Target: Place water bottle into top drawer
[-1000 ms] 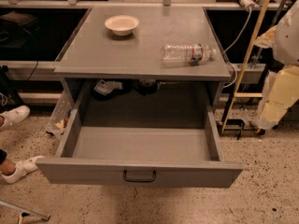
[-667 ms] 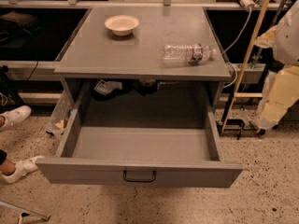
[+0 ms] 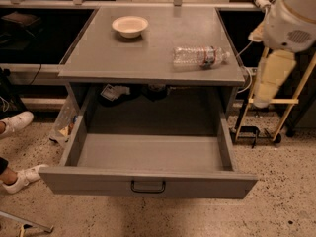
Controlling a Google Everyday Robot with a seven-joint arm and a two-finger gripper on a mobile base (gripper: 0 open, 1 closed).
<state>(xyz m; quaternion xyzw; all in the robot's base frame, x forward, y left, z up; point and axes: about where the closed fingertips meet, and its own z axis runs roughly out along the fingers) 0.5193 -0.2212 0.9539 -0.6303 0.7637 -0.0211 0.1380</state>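
Note:
The water bottle [image 3: 200, 57] lies on its side on the right part of the grey cabinet top [image 3: 123, 58], white cap pointing right. The top drawer [image 3: 148, 181] is pulled wide open below it and its grey inside shows a few small dark and white items at the back; a small black handle [image 3: 148, 186] sits at the centre of its front panel. My arm's white [image 3: 291, 19] and cream [image 3: 269, 83] segments show at the right edge, beside the cabinet and to the right of the bottle. My gripper itself is in view there, open.
A white bowl [image 3: 130, 25] stands at the back left of the cabinet top. A person's white shoes [image 3: 15, 122] are on the floor at the left. A wooden-legged stand [image 3: 276, 112] with cables is at the right, behind my arm.
My arm's segments at the right edge have shifted a little to the left and up. The bottle, bowl and drawer have not moved.

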